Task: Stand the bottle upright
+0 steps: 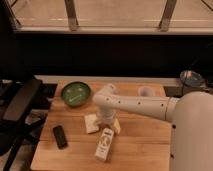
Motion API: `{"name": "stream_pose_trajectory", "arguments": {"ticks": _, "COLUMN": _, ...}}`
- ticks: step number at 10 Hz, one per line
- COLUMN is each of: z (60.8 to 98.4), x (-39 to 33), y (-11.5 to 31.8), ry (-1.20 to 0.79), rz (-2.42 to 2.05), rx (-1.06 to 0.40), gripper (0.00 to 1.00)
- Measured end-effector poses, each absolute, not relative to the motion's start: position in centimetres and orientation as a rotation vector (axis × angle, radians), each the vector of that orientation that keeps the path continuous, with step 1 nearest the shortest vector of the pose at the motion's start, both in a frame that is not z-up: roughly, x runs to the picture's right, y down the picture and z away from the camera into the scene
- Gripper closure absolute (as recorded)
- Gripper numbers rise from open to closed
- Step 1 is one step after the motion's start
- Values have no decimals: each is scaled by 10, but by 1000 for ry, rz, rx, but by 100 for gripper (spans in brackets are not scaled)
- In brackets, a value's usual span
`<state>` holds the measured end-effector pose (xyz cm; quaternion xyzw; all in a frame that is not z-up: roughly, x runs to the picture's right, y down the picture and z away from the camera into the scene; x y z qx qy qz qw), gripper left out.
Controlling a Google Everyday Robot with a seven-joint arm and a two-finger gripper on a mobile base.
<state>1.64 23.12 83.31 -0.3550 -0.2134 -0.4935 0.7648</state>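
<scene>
- One bottle (104, 144) lies on its side near the front edge of the wooden counter (145, 150), its long axis running roughly front to back with a slight tilt.
- One flat dark slab (60, 136) lies to the left of the bottle, apart from it.
- One small white block (91, 123) rests flat just behind and left of the bottle's far end.
- The claw (107, 121) points down at the counter just behind the bottle's far end and beside the block; it is wide open and grips nothing.
- One white arm (140, 106) reaches in from the robot's body (195, 135) on the right, runs nearly level across the counter, bends at a rounded joint mid-counter and drops straight down to the claw.
- One green bowl (75, 93) sits at the back left of the counter.
- One short white cup (145, 91) stands at the back right, behind the arm.
- One dark chair (20, 102) stands off the counter's left side.
</scene>
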Motion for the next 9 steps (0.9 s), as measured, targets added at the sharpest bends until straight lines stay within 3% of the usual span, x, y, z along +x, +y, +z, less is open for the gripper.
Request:
{"name": "stream_pose_trajectory", "arguments": {"ticks": 4, "z": 833, "x": 17, "y": 232, "ry": -464, "rz": -1074, "rx": -771, "gripper": 20}}
{"name": "stream_pose_trajectory", "arguments": {"ticks": 9, "z": 803, "x": 11, "y": 224, "ry": -493, "rz": -1155, "rx": -613, "gripper": 20}}
